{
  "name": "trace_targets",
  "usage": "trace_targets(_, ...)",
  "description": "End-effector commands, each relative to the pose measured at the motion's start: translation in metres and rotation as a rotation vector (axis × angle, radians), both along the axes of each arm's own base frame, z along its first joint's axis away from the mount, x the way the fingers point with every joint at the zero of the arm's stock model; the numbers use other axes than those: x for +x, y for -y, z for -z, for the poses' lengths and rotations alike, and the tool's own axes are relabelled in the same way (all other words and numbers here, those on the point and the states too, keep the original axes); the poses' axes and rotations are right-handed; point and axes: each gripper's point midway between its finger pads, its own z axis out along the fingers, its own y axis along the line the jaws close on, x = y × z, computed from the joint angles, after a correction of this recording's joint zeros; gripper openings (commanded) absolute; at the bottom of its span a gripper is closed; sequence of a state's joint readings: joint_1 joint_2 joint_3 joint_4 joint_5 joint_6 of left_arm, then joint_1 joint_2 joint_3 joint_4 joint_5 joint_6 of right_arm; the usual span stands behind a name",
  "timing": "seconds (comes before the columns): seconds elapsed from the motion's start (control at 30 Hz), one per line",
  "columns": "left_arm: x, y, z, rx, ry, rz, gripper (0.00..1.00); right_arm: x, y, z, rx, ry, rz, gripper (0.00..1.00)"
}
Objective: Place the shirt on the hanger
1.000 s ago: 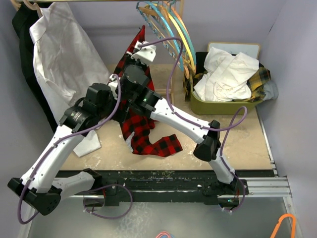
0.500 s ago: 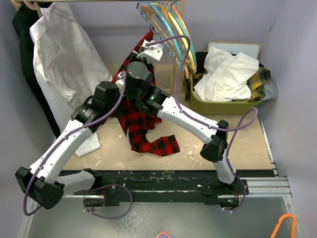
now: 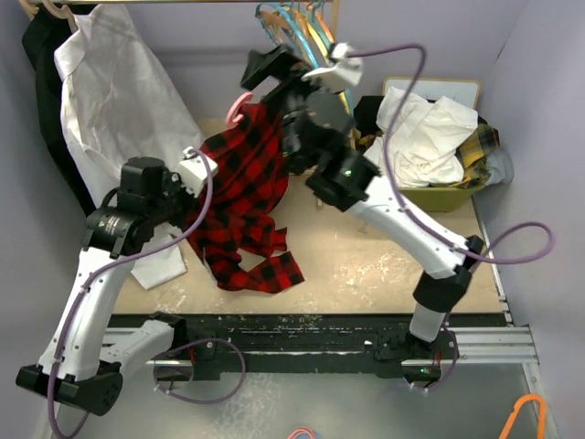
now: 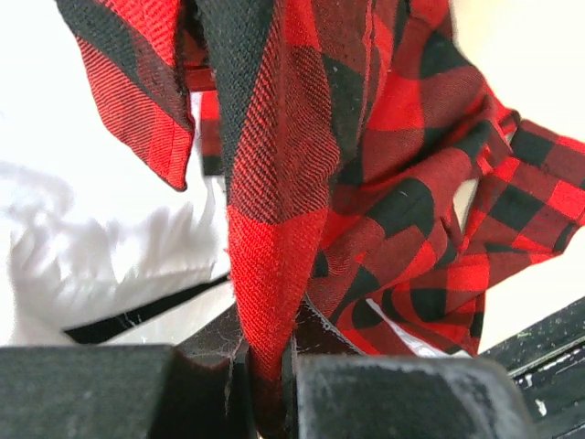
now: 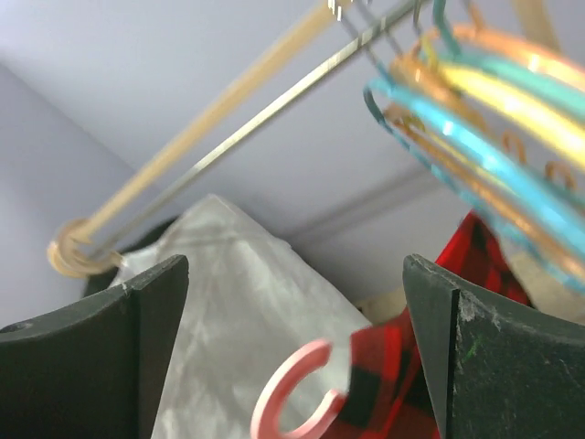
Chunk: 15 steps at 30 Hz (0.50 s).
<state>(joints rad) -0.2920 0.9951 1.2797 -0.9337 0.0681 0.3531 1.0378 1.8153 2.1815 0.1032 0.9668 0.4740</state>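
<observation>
The red-and-black plaid shirt (image 3: 242, 187) hangs from the back middle down to the tabletop, where its lower end lies crumpled. The pink hook of the hanger (image 3: 236, 108) sticks out above the shirt's top; the rest of the hanger is hidden by the cloth. My left gripper (image 3: 196, 169) is shut on a fold of the shirt (image 4: 274, 256) at its left edge, the cloth pinched between the jaws (image 4: 270, 366). My right gripper (image 3: 262, 73) is high up by the rail, open. In its wrist view the blurred hook (image 5: 292, 402) lies low between the wide fingers (image 5: 101, 347), touching neither.
A white shirt (image 3: 119, 101) hangs at the back left on the rail (image 5: 228, 101). Blue, yellow and orange hangers (image 3: 306, 27) hang just right of my right gripper. A green bin (image 3: 416, 194) of white and yellow-plaid clothes stands at the right. White cloth (image 3: 160, 265) lies under my left arm.
My left gripper has shut on the shirt and pulled it leftward. My right gripper has opened and risen toward the rail, leaving the pink hook showing above the shirt.
</observation>
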Motion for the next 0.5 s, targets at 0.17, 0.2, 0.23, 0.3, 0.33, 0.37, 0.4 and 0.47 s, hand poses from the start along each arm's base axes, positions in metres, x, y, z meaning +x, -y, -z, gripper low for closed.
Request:
trace_targets(0.17,-0.015,-0.054,-0.082,-0.146,0.19,-0.24,0.0,-0.057,0.07,-0.097,0.167,0.225,-0.177,1.0)
trace_targets(0.2,-0.013,-0.059,-0.091,-0.167,0.208,-0.268,0.0,-0.059,0.073,-0.096,0.163,0.228,-0.177,1.0)
trace_targets(0.23,-0.01,-0.063,-0.097,-0.183,0.219,-0.294,0.0,-0.06,0.074,-0.091,0.153,0.222,-0.175,1.0)
trace_targets(0.3,0.002,-0.072,-0.108,-0.21,0.227,-0.331,0.0,-0.058,0.077,-0.08,0.128,0.205,-0.163,1.0)
trace_targets(0.33,0.008,-0.072,-0.112,-0.229,0.217,-0.33,0.0,-0.056,0.078,-0.073,0.115,0.192,-0.156,1.0)
trace_targets(0.37,0.013,-0.071,-0.119,-0.248,0.21,-0.317,0.0,-0.055,0.079,-0.067,0.107,0.181,-0.155,1.0)
trace_targets(0.4,0.018,-0.07,-0.126,-0.266,0.204,-0.301,0.0,-0.053,0.079,-0.058,0.095,0.166,-0.154,1.0)
trace_targets(0.47,0.027,-0.07,-0.142,-0.28,0.196,-0.28,0.0,-0.05,0.079,-0.042,0.078,0.138,-0.163,1.0)
